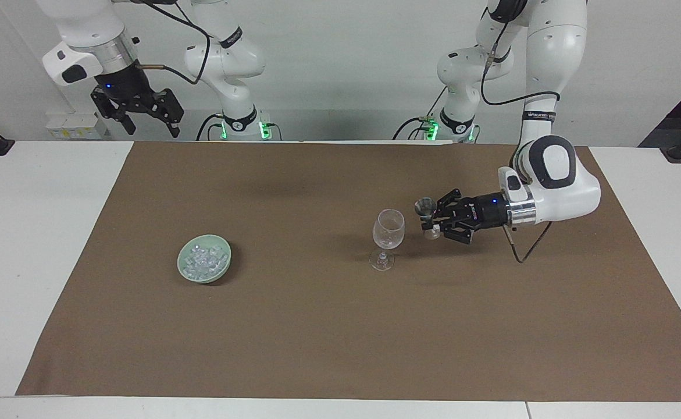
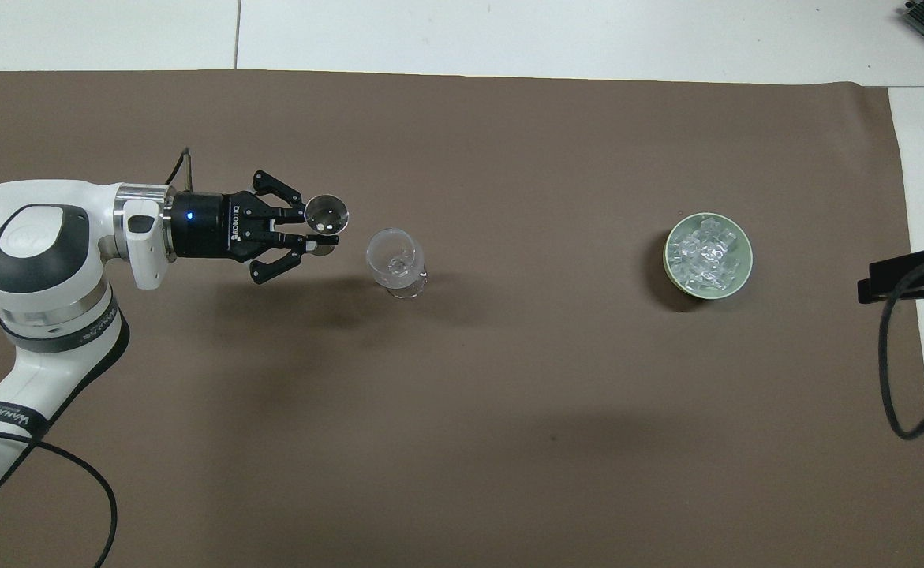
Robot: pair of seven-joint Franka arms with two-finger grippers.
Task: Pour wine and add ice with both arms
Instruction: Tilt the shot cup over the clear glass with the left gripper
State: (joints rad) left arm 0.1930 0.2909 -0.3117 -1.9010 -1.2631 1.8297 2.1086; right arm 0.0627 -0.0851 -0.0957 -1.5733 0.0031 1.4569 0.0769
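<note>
1. We take the wine glass [image 1: 388, 237] [image 2: 395, 261] as our landmark: it stands upright on the brown mat [image 1: 340, 326] [image 2: 462, 442] that covers the middle of the tabletop [image 1: 32, 233] [image 2: 509, 31].
2. Our left claw [image 1: 431, 220] [image 2: 321, 232] lies level above the mat, just beside the wine glass on the side toward the left arm's end of the tabletop, with a small gap between them.
3. Its fingers [image 1: 446, 213] [image 2: 284, 214] are closed narrowly on a small metal measuring cup [image 1: 425, 208] [image 2: 327, 214], gripping it at the waist.
4. The measuring cup is roughly upright, its open mouth up and a little higher than the rim of the wine glass; it does not touch the glass.
5. The ice [image 1: 203, 261] [image 2: 703, 254] is heaped in a pale green bowl [image 1: 184, 270] [image 2: 739, 282] on the mat, well apart from the wine glass toward the right arm's end of the tabletop.
6. In the facing view the bowl sits slightly farther from the robots than the foot of the wine glass.
7. Our right claw [image 1: 148, 125] waits high in the air near its own base, well apart from the wine glass and from the bowl, its fingers spread wide and holding nothing.
8. In the overhead view only a dark part of the right claw [image 2: 907, 278] shows at the edge of the tabletop, beside the bowl.
</note>
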